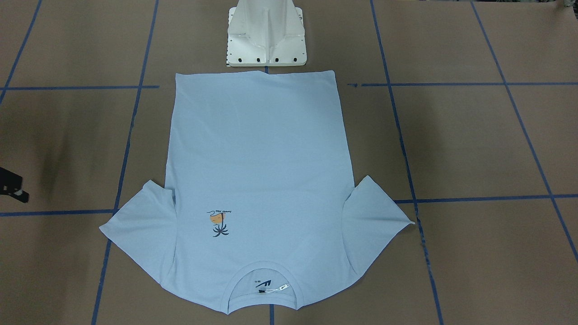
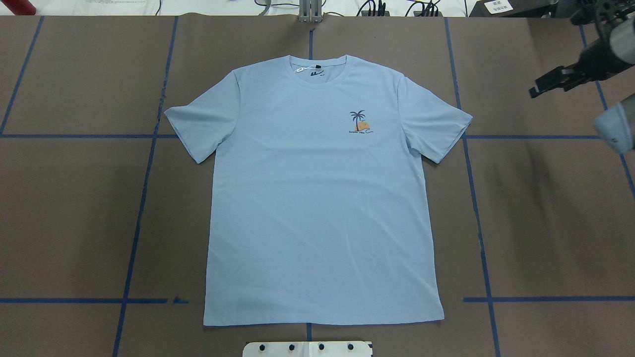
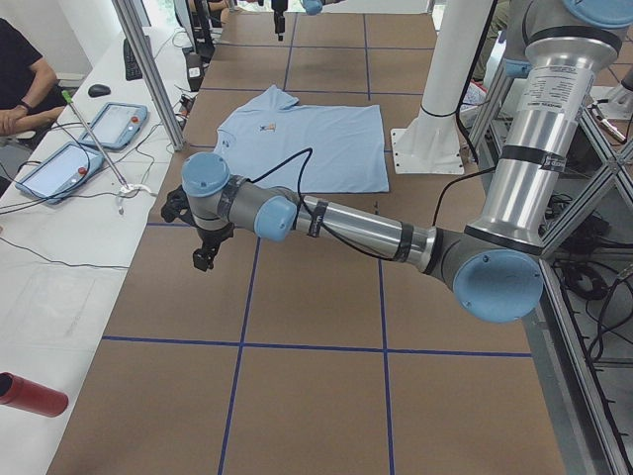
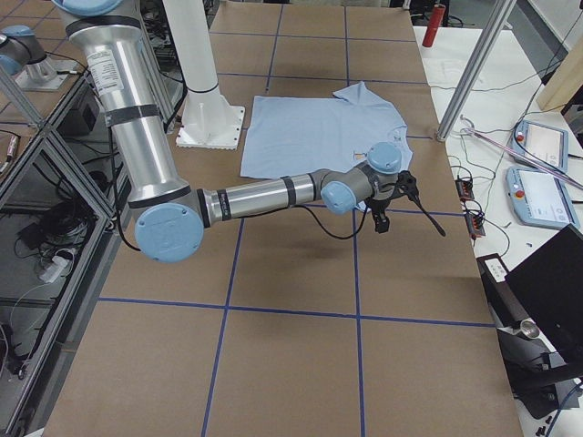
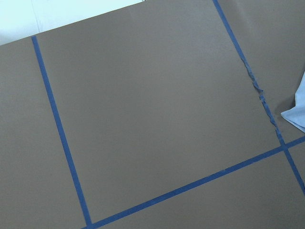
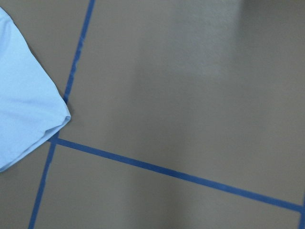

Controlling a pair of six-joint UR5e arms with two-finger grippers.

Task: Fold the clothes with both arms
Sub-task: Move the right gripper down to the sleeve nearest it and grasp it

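The white pedestal base (image 2: 307, 348) is cut off nearest. Beyond it, the T-shirt (image 2: 317, 208) is spread flat on the brown table (image 2: 74, 223), with its collar (image 2: 317, 84) farthest and nothing covering it. Only the right gripper (image 2: 538, 89) is seen well aside. Its opening cannot be told.

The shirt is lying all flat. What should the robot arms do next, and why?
Probably swing both tools in toward the T-shirt. It lies flat and unfolded, print up, while the right tool and left tool hang out past its sides, off the cloth. They must reach the cloth before any fold can start.
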